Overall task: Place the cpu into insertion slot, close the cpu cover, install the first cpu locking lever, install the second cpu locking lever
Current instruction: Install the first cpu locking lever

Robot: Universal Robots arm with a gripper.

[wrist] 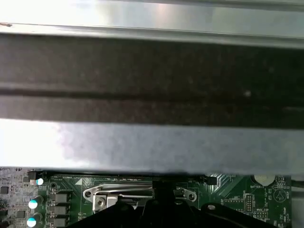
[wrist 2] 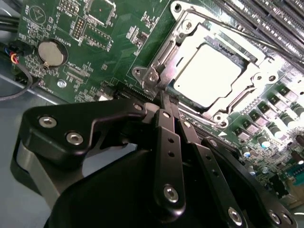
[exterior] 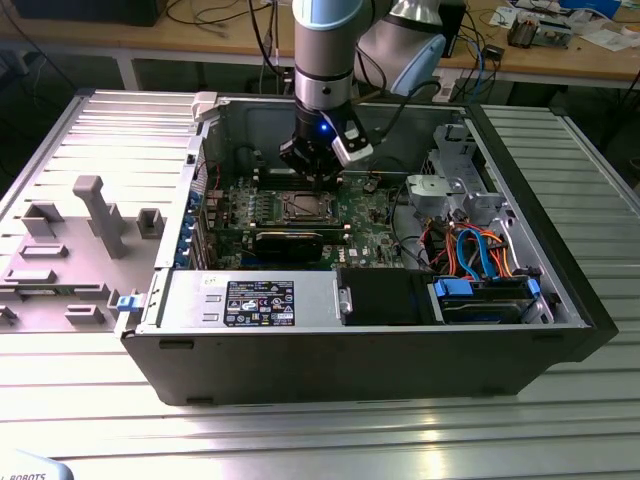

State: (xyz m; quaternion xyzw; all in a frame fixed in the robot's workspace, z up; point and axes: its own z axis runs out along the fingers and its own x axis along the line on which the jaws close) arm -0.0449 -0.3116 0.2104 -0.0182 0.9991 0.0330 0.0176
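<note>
Grey fixture tray (exterior: pixel 90 240) at the exterior view's left; open computer case (exterior: pixel 360 330) at centre, green motherboard (exterior: pixel 290 205) inside. Gripper (exterior: pixel 318 182) lowered over the slot (exterior: pixel 303 208), jaws pressed together at the socket's corner. In the second wrist view: coin battery (wrist 2: pixel 50 52), fingertips (wrist 2: pixel 167 110) beside the cover (wrist 2: pixel 164 61), cover closed over the seated cpu (wrist 2: pixel 209 73). Memory slots (wrist 2: pixel 266 23) beyond.

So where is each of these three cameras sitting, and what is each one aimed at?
Exterior view: off the arm, above the open computer case, looking down; the arm and end effector show.
Second wrist view: on the arm, looking along the closed end effector at the cpu under its cpu cover.
First wrist view: on the arm, facing the case wall.
Both wrist views share the cover.
</note>
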